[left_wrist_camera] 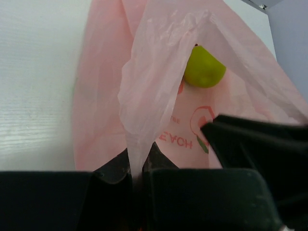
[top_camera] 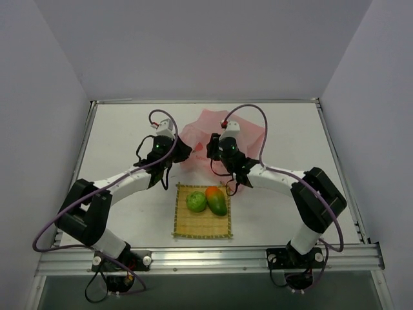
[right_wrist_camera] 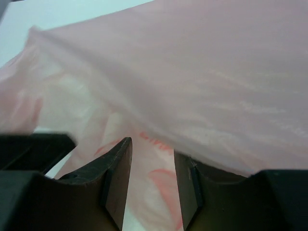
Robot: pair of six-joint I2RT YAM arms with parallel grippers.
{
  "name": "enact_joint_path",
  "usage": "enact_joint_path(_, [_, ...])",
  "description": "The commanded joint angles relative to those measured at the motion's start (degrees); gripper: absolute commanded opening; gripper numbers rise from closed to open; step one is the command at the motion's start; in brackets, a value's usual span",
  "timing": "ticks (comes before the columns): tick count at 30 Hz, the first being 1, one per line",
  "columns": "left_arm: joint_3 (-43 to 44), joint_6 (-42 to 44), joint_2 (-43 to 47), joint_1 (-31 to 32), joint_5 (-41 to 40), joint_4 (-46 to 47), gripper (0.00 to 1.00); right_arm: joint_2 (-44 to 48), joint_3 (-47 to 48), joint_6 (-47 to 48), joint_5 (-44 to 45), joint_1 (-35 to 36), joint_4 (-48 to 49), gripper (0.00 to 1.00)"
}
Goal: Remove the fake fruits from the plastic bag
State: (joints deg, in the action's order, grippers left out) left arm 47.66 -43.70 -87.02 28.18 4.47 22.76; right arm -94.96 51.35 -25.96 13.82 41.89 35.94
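The pink plastic bag (top_camera: 242, 132) lies at the back of the table by both grippers. My left gripper (left_wrist_camera: 139, 161) is shut on a pinched fold of the bag's film (left_wrist_camera: 144, 96) and holds the mouth up. Inside, a yellow-green pear-like fruit (left_wrist_camera: 204, 68) shows. My right gripper (right_wrist_camera: 153, 166) stands open, its fingers under the bag's upper layer (right_wrist_camera: 202, 82), with only printed film behind the gap. In the top view the left gripper (top_camera: 186, 153) is at the bag's left edge and the right gripper over its middle. A round green fruit (top_camera: 196, 201) and a mango (top_camera: 217, 201) rest on the mat.
The square yellow bamboo mat (top_camera: 203, 226) lies near the front centre, just below the grippers. A dark finger of the right gripper (left_wrist_camera: 255, 142) reaches into the left wrist view. Raised rails (top_camera: 335, 148) border the white table.
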Motion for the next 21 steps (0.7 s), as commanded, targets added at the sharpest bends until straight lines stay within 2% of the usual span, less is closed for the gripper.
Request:
enact_joint_path(1, [0.59, 0.11, 0.98, 1.95, 0.45, 2.9, 0.02, -2.16, 5.41, 4.06, 6.73, -5.75, -5.96, 0.36])
enact_joint_path(6, [0.15, -0.24, 0.45, 3.98, 1.59, 5.79, 0.02, -5.85, 9.99, 8.55, 10.69, -9.36, -12.9, 0.41])
enact_joint_path(10, [0.15, -1.12, -0.69, 6.18, 2.74, 8.35, 0.02, -6.73, 12.28, 12.41, 17.45, -10.34, -15.64, 0.49])
enact_joint_path(12, [0.24, -1.56, -1.48, 7.06, 3.26, 9.66, 0.03, -6.99, 12.54, 14.78, 16.25, -10.51, -15.64, 0.5])
enact_joint_path(14, [0.33, -2.26, -2.01, 7.32, 3.79, 11.24, 0.02, -8.83, 13.94, 18.11, 9.86, -10.77, -16.25, 0.6])
enact_joint_path(17, [0.59, -2.88, -2.89, 7.41, 4.58, 12.39, 0.02, -12.08, 17.28, 19.19, 8.94, -11.65, -18.45, 0.75])
enact_joint_path(19, [0.59, -3.05, -3.24, 7.41, 4.93, 12.83, 0.02, -13.06, 18.34, 19.37, 7.89, -13.22, -18.45, 0.82])
enact_joint_path(21, [0.51, -3.32, -3.5, 7.41, 5.2, 13.27, 0.02, -14.37, 20.1, 19.36, 7.27, -14.2, -18.37, 0.84])
